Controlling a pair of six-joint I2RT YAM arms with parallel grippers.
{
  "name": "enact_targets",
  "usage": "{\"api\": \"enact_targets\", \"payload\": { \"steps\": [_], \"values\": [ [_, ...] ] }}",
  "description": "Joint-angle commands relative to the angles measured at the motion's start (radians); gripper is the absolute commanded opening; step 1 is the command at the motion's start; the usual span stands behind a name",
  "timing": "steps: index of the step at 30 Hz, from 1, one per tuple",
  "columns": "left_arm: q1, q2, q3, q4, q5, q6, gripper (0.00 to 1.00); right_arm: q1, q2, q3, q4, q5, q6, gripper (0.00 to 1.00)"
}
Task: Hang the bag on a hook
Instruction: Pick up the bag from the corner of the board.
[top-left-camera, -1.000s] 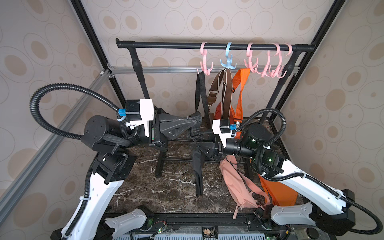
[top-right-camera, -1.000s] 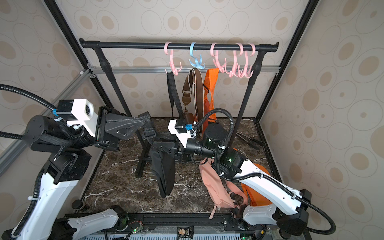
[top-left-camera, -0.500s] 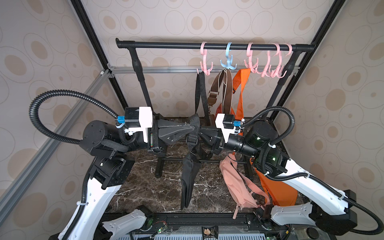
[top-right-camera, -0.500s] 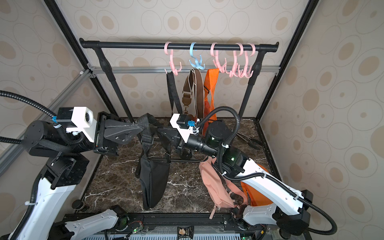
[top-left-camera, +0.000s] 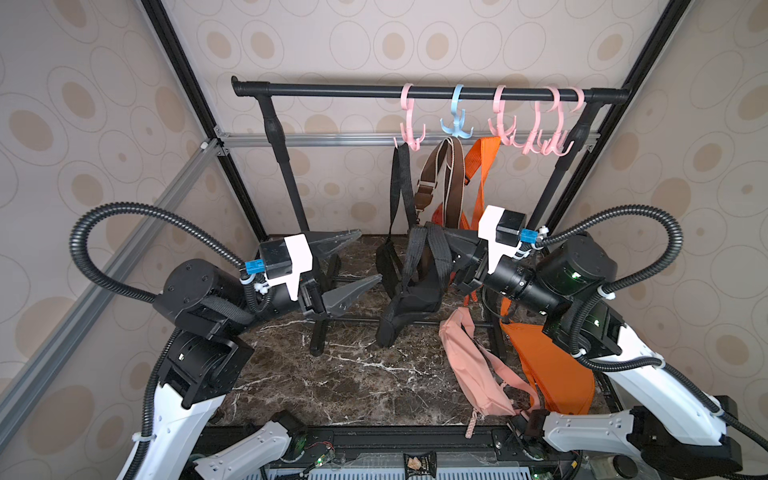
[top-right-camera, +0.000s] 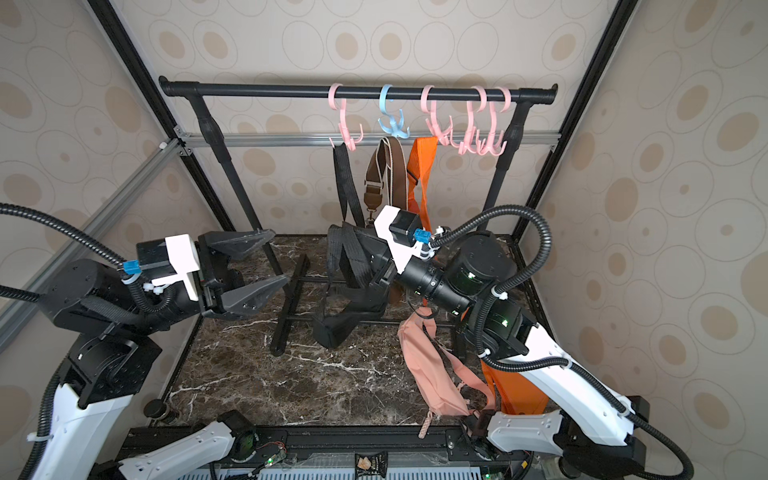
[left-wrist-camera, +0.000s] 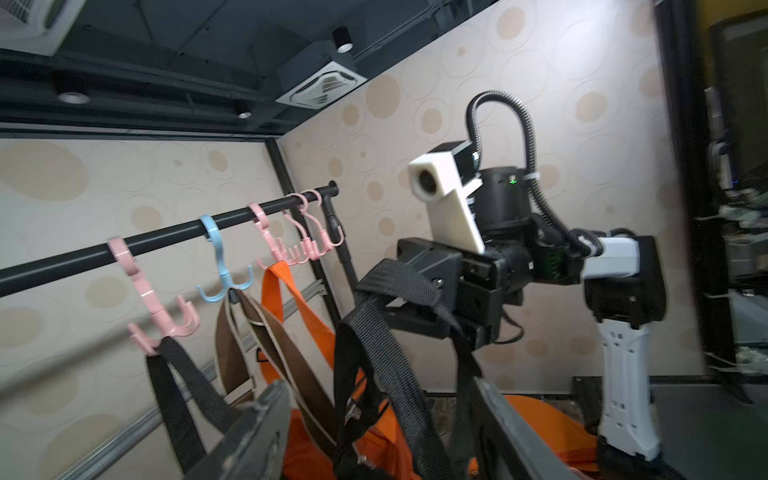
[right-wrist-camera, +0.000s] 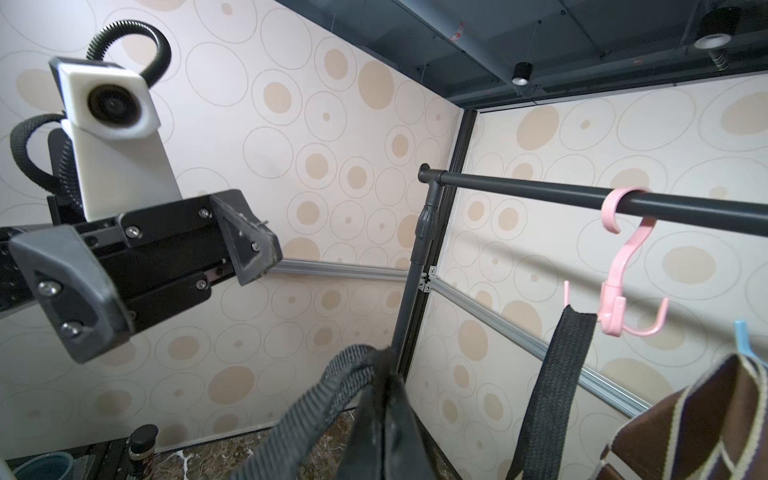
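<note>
- Marbled floor (top-left-camera: 332, 374) spreads below a black rail (top-left-camera: 332, 89) carrying pink and blue hooks (top-left-camera: 409, 124).
- Right claw (top-left-camera: 430, 249), under the rail's middle, is clenched on the black bag (top-left-camera: 411, 303), which dangles by its strap.
- Left claw (top-left-camera: 370, 255) gapes empty under the rail's bare end.

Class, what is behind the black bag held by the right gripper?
Black strap, brown strap, orange strap, all on hooks. The bag and right gripper cover the brown strap's lower end.

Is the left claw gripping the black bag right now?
No, the left claw stands open, clear of the black bag, whose strap the shut right claw holds.
</note>
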Motion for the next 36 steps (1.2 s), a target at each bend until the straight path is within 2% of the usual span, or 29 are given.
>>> {"api": "enact_targets", "payload": {
  "steps": [1, 4, 7, 10, 12, 16, 22, 26, 29, 36],
  "values": [
    [-0.004, 0.073, 0.065, -0.014, 0.018, 0.030, 0.76, 0.011, 0.026, 0.064, -0.059, 0.035, -0.066, 0.00],
    [-0.006, 0.169, 0.139, 0.000, 0.171, -0.021, 0.84, 0.030, 0.055, 0.095, -0.072, 0.105, -0.146, 0.00],
    [-0.005, 0.235, 0.194, 0.057, 0.280, -0.110, 0.89, 0.069, 0.106, 0.124, -0.064, 0.246, -0.277, 0.00],
    [-0.005, 0.233, 0.180, 0.166, 0.356, -0.210, 0.91, 0.126, 0.178, 0.154, -0.013, 0.427, -0.430, 0.00],
    [-0.005, 0.209, 0.153, 0.192, 0.383, -0.238, 0.91, 0.143, 0.215, 0.177, 0.014, 0.499, -0.495, 0.00],
    [-0.006, 0.115, 0.071, 0.143, 0.320, -0.193, 0.92, 0.146, 0.245, 0.211, 0.039, 0.565, -0.512, 0.00],
    [-0.006, 0.004, 0.012, 0.051, 0.135, -0.127, 0.79, 0.147, 0.288, 0.339, -0.064, 0.610, -0.467, 0.00],
    [-0.005, -0.027, 0.009, 0.039, 0.136, -0.116, 0.77, 0.154, 0.323, 0.402, -0.110, 0.648, -0.462, 0.00],
    [-0.005, -0.019, 0.028, -0.027, 0.182, -0.067, 0.78, 0.155, 0.348, 0.452, -0.167, 0.664, -0.450, 0.00],
    [-0.010, 0.021, -0.022, -0.024, 0.218, -0.047, 0.78, 0.156, 0.374, 0.568, -0.317, 0.650, -0.379, 0.00]
  ]
}}
